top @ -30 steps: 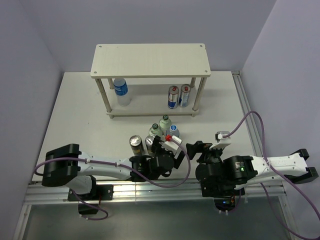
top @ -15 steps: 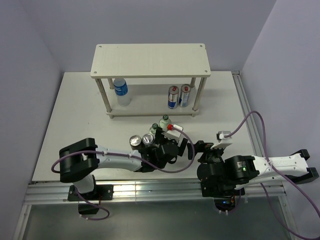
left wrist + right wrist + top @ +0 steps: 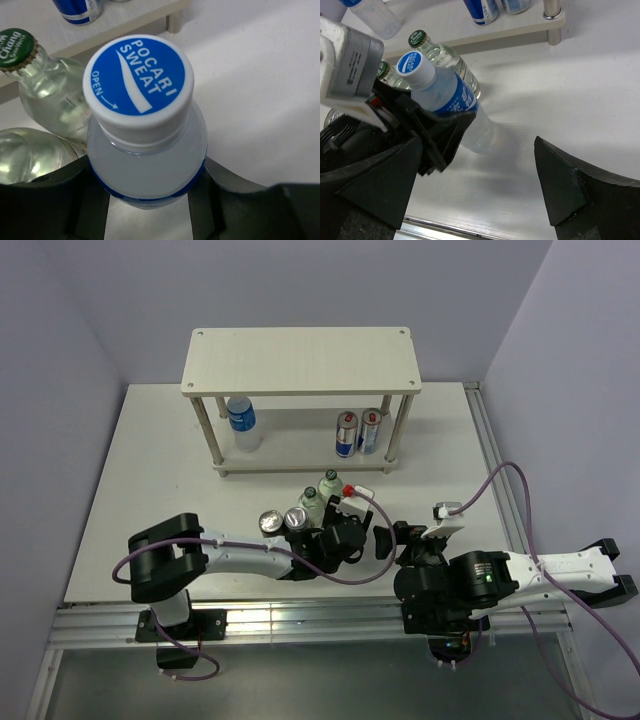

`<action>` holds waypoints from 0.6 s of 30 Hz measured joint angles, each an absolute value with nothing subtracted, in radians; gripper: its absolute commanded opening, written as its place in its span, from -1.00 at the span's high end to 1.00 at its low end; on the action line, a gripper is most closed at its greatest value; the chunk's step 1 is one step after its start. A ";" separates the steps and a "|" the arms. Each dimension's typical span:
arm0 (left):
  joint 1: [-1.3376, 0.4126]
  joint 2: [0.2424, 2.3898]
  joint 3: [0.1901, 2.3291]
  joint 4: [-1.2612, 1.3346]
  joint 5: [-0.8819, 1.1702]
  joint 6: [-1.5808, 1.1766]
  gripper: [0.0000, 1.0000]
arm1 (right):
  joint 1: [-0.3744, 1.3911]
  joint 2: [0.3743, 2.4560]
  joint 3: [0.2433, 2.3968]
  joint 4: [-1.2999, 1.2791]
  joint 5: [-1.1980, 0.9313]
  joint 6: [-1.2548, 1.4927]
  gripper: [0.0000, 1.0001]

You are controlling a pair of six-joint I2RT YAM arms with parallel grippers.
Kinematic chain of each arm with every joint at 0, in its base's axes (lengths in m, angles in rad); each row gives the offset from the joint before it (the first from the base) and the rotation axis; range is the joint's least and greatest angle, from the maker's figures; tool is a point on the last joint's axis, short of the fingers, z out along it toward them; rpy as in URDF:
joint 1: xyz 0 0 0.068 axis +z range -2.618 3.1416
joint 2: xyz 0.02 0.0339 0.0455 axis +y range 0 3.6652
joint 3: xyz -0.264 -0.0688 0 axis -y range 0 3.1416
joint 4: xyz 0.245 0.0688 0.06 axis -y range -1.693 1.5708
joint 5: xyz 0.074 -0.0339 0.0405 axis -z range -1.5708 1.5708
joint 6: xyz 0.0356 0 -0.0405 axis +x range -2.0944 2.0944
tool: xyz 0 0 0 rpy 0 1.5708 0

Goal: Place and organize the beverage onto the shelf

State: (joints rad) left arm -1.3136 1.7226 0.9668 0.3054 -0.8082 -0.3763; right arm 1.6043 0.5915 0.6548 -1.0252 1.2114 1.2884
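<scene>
My left gripper (image 3: 148,192) is shut on a clear blue-labelled water bottle (image 3: 145,160) with a blue and white cap; dark fingers (image 3: 227,187) press its sides. The right wrist view shows the same bottle (image 3: 451,100) with its base on the table, held by the left gripper (image 3: 445,131). Two green-capped bottles (image 3: 311,502) (image 3: 329,484) and two dark cans (image 3: 270,524) (image 3: 296,518) stand just left of it. The cream shelf (image 3: 300,362) is behind, its top board bare. My right gripper (image 3: 470,185) is open, near the table's front edge, with nothing between its fingers.
On the shelf's lower board (image 3: 295,445) stand another water bottle (image 3: 240,420) at the left and two blue and silver cans (image 3: 347,433) (image 3: 371,430) at the right. Purple walls close in the table on three sides. A purple cable (image 3: 500,475) loops above the right arm.
My left gripper reached forward and to the right around the water bottle, and its jaws closed on it. The right arm has barely moved.
</scene>
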 measured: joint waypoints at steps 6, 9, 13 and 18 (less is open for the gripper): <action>-1.363 1.659 1.060 0.033 -0.808 -0.361 0.99 | 1.618 0.590 0.664 -1.002 1.208 1.293 -0.99; -1.363 1.575 1.094 -0.096 -0.820 -0.345 0.99 | 1.623 0.591 0.681 -0.966 1.205 1.295 -0.99; -1.401 1.375 1.142 -0.131 -0.838 -0.289 0.99 | 1.612 0.599 0.680 -0.988 1.207 1.292 -1.00; -1.383 1.176 1.210 -0.053 -0.899 -0.177 0.99 | 1.612 0.601 0.680 -0.992 1.208 1.285 -1.00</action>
